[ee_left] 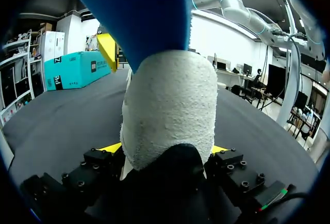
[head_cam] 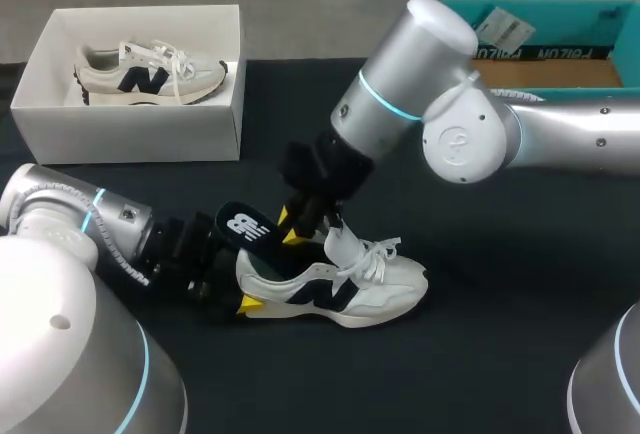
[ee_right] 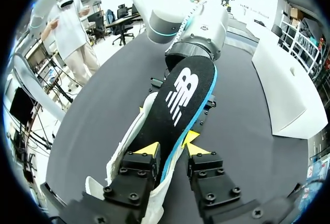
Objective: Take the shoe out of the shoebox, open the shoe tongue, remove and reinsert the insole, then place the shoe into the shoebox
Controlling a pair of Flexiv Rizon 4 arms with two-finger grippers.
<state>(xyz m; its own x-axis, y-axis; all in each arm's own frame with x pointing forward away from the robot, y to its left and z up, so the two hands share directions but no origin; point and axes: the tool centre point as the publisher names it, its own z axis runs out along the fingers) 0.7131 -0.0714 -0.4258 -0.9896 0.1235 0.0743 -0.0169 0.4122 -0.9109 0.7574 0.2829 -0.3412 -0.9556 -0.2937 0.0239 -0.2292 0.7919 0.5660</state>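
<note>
A cream shoe (head_cam: 340, 294) with a dark logo stands on its sole on the black table. My left gripper (head_cam: 245, 289) holds its heel (ee_left: 170, 110), one yellow finger on each side. A black insole (head_cam: 250, 229) with a blue underside (ee_left: 134, 12) sticks up out of the shoe's opening. My right gripper (head_cam: 300, 226) comes down from above the shoe. In the right wrist view its fingers (ee_right: 149, 149) stand slightly apart astride the insole (ee_right: 183, 95), closing (ee_right: 170, 145). The white shoebox (head_cam: 130, 134) stands at the back left.
A second matching shoe (head_cam: 150, 74) lies inside the white shoebox. A teal box (head_cam: 560, 44) stands at the back right. My left arm (ee_right: 198, 25) lies low along the table's left front.
</note>
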